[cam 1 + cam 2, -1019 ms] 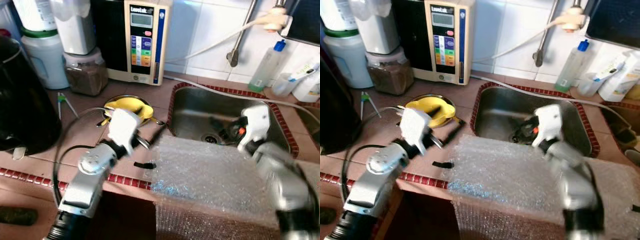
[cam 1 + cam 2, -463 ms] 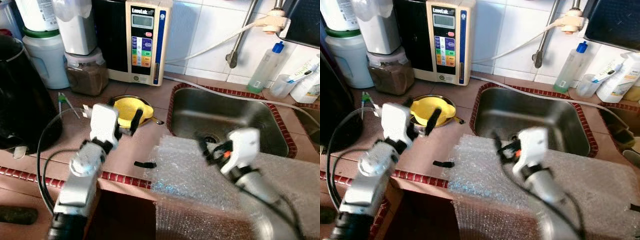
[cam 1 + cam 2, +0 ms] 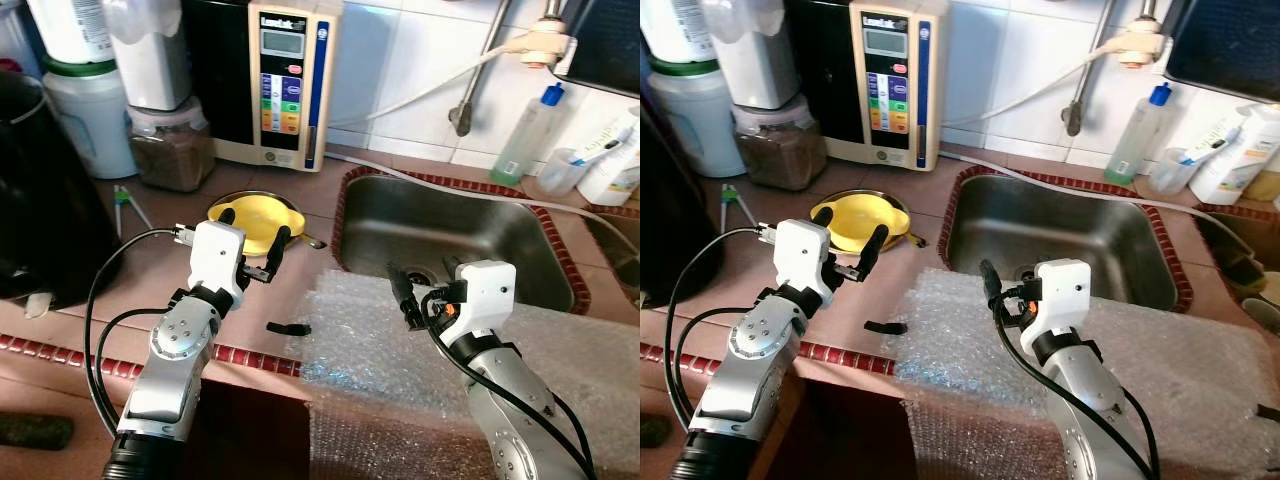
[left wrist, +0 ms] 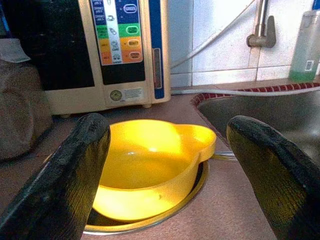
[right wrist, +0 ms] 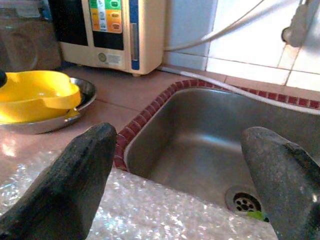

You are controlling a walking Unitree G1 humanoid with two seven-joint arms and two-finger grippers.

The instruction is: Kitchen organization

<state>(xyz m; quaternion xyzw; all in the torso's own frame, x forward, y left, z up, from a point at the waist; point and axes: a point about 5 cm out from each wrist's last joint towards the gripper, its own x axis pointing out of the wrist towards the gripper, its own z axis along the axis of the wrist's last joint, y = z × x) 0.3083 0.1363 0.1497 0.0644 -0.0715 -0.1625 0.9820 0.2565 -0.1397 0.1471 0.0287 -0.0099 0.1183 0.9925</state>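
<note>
A yellow bowl (image 3: 256, 217) rests in a shallow metal dish (image 4: 150, 223) on the brown counter, left of the sink (image 3: 452, 228). My left gripper (image 3: 253, 233) hovers just in front of the bowl, open, with one black finger on each side of it and nothing held; in the left wrist view the bowl (image 4: 150, 170) lies between the fingers (image 4: 75, 170). My right gripper (image 5: 180, 137) is open and empty above a sheet of bubble wrap (image 3: 400, 350) at the counter's front edge, facing the sink basin (image 5: 210, 150).
A cream water ioniser (image 3: 285, 80), a blender jar of brown powder (image 3: 172, 145) and a black kettle (image 3: 40, 200) stand at the back left. A small black piece (image 3: 288, 328) lies near the wrap. Bottles (image 3: 530, 130) stand behind the sink.
My right arm came back from over the sink and now hangs above the bubble wrap. My left gripper swung left and now faces the yellow bowl.
</note>
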